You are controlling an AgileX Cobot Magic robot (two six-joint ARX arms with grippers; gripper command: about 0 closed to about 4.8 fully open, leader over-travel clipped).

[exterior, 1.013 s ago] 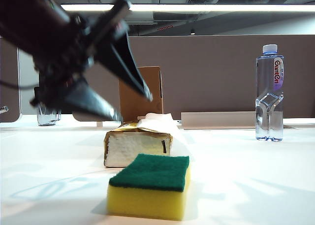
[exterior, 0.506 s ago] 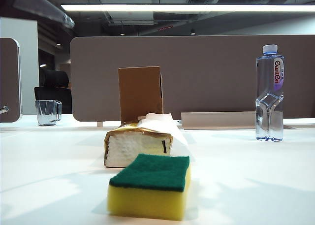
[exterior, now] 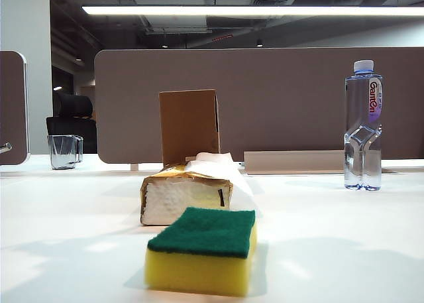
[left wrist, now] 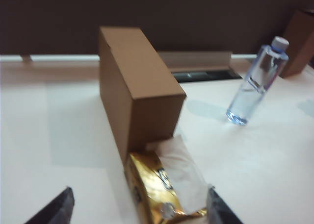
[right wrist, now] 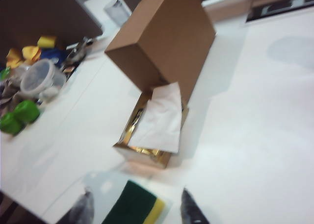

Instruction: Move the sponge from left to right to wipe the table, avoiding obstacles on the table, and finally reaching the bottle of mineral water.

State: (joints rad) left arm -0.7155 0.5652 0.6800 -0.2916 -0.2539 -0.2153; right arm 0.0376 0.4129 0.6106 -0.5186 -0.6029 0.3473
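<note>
Glass mug (exterior: 65,151): clear, upright, far back on the left, well apart from everything else.
Partition (exterior: 265,97): grey-brown panel standing across the back.
Office chair (exterior: 71,121): black, behind the mug, past the partition's edge.
Ceiling light (exterior: 252,10): long bright strip overhead.
Plastic tub (right wrist: 40,78): clear, round, lidded, off at the side.
Clutter (right wrist: 24,52): yellow, blue and green bits around the tub, too blurred to name.
</note>
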